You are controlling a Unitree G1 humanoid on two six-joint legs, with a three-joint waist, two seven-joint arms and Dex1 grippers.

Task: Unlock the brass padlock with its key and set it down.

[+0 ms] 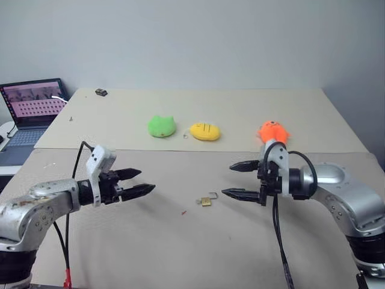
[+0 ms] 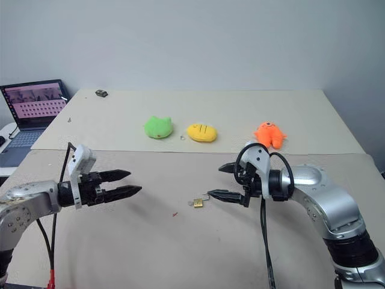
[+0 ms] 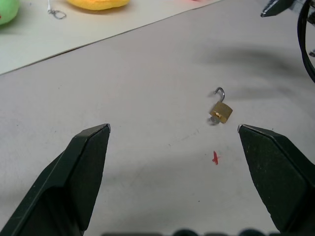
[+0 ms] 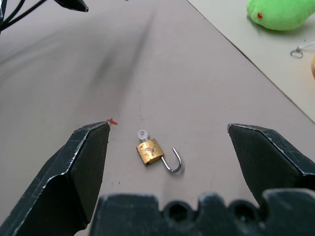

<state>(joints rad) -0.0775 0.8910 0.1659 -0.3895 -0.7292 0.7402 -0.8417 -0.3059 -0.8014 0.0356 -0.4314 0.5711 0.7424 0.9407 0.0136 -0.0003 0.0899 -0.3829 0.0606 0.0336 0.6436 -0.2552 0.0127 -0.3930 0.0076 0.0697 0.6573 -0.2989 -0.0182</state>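
The brass padlock [image 1: 206, 201] lies flat on the grey table [image 1: 180, 253], its silver shackle swung open like a hook. The key [image 4: 142, 133] sticks out of the padlock's [image 4: 150, 151] underside as a small silver head. My left gripper [image 1: 146, 180] hovers above the table to the left of the padlock, open and holding nothing. My right gripper [image 1: 227, 180] hovers just right of the padlock, open wide and empty. Both point inward toward each other, with the padlock [image 3: 221, 112] on the surface between and below them, touched by neither.
A green plush [image 1: 162, 126], a yellow plush [image 1: 205, 131] and an orange plush [image 1: 272, 130] sit in a row behind. A thin wire ring [image 1: 185, 136] lies between the first two. An open laptop [image 1: 33, 105] stands far left. A red speck [image 1: 184, 212] marks the table near the padlock.
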